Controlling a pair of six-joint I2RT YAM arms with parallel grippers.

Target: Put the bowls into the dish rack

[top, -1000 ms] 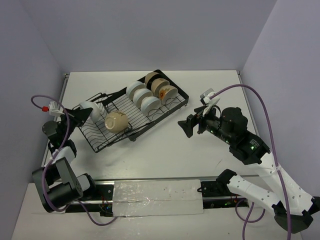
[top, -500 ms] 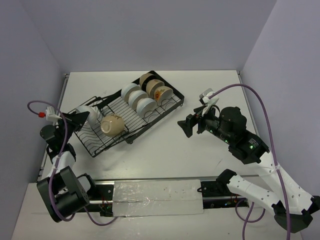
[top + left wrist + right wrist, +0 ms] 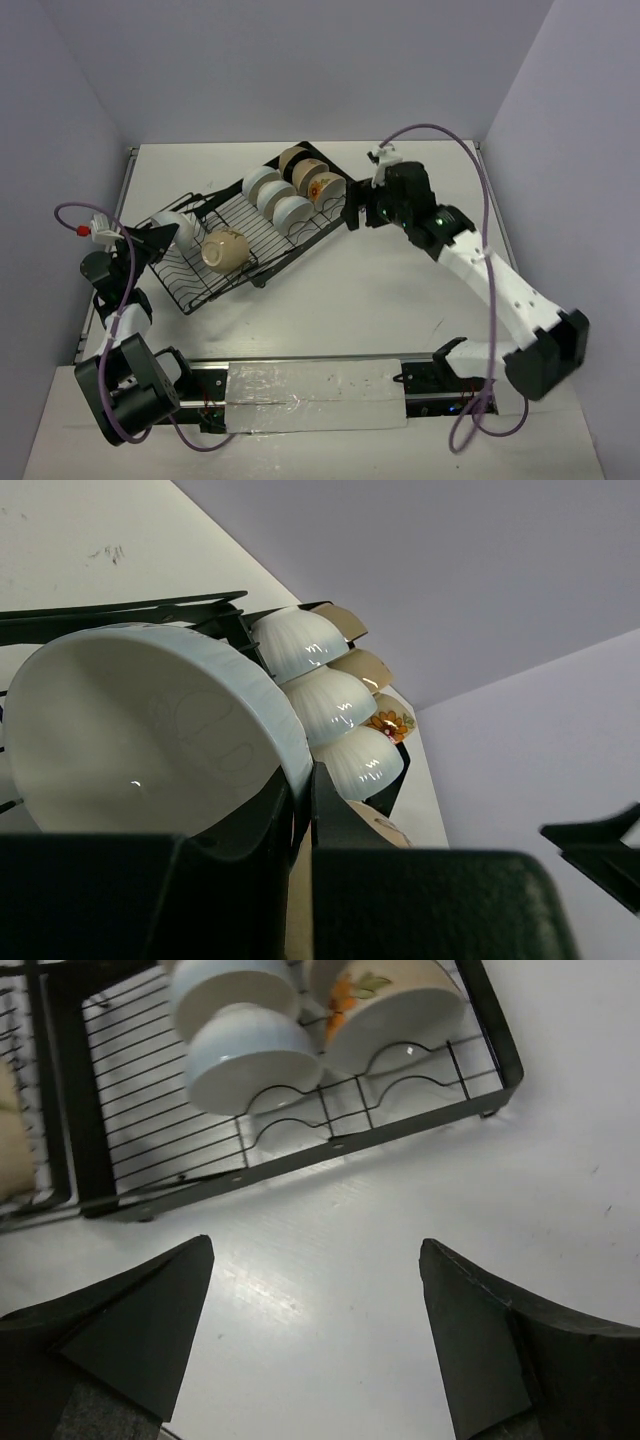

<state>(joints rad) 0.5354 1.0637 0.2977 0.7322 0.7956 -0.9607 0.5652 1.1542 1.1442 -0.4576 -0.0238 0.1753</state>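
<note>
- Bowls, small, round and ceramic, in white, tan and an orange pattern (image 3: pixel 297 210), stand on edge in rows in the right section of the large black wire dish rack (image 3: pixel 240 212). A cream bowl (image 3: pixel 225 248) lies tipped in the left section.
- Left pincer (image 3: pixel 300 810): pressed onto the rim of a plain white round bowl (image 3: pixel 150 730), at the rack's left end.
- Right pincer (image 3: pixel 315 1250): spread wide and empty, above the white worktop (image 3: pixel 560 1160), just beside the rack's right end.
- Step in hand, as judged: seating the held bowl. Tilt it on edge between two tines and lower it until the wires bear it, then release, keeping clear of the cream bowl.
</note>
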